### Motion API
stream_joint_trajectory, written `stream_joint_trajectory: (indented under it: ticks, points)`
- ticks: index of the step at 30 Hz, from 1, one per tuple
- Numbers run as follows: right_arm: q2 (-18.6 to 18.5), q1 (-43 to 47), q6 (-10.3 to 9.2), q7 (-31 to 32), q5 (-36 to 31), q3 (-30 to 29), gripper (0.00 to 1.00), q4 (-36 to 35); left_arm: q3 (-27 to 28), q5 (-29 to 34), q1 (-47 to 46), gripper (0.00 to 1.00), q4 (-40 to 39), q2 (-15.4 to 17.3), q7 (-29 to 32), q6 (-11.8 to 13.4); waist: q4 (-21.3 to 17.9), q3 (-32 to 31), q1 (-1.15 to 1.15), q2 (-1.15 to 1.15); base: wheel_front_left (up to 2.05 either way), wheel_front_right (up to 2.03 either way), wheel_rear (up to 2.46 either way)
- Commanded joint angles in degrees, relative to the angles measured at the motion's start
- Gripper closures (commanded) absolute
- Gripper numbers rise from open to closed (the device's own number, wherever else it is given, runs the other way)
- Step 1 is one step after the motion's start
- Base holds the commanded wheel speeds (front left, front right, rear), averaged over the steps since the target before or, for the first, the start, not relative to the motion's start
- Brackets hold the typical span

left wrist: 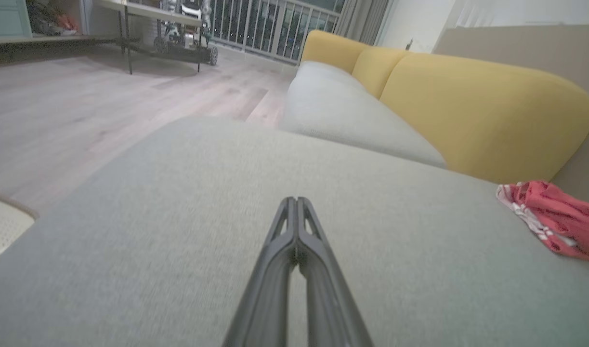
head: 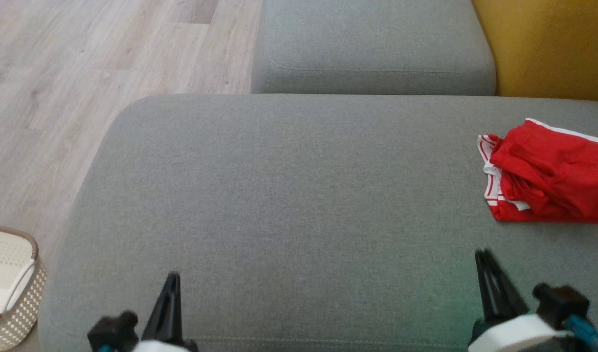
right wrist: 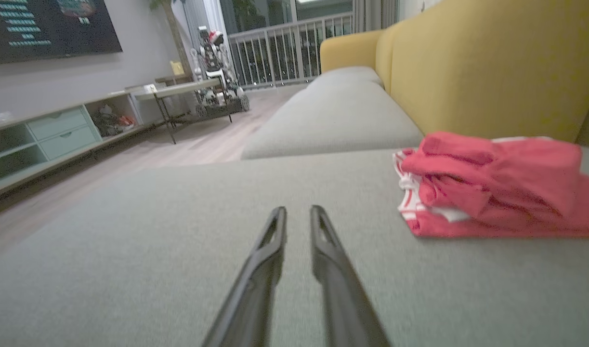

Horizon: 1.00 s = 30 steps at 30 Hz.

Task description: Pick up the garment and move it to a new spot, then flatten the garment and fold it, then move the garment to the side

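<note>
We saw our right gripper [right wrist: 298, 217] low over a broad grey seat cushion [right wrist: 178, 241], its two dark fingers a narrow gap apart with nothing between them. To the right of the fingers, a crumpled red garment [right wrist: 491, 185] with white striped trim lay on the cushion, clear of the fingertips, in front of a yellow backrest [right wrist: 467, 62]. Beyond it we saw a second grey cushion [right wrist: 333, 115], a pale wooden floor [right wrist: 198, 142], a low cabinet [right wrist: 58, 135] with pale green drawers and a small table [right wrist: 178, 89] before a railing [right wrist: 275, 53].
</note>
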Motion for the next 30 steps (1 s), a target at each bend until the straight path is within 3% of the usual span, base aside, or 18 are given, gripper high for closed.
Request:
stream_joint_trajectory:
  ticks: [1, 30]
  points:
    - [0.04, 0.09, 0.0, 0.18, 0.46, -0.08, 1.0, 0.72, -0.04, -0.48, 0.24, 1.0, 0.53, -0.01, 0.09, -0.04, -0.03, 0.03, 0.0, 0.0, 0.0, 0.0, 0.0]
    - [-0.13, -2.7, 0.0, 4.99, 19.31, -0.68, 1.0, 1.23, 2.92, -18.79, -3.6, 1.0, 2.03, 0.65, 4.24, -1.79, -2.15, 1.32, 0.0, 0.0, 0.0, 0.0, 0.0]
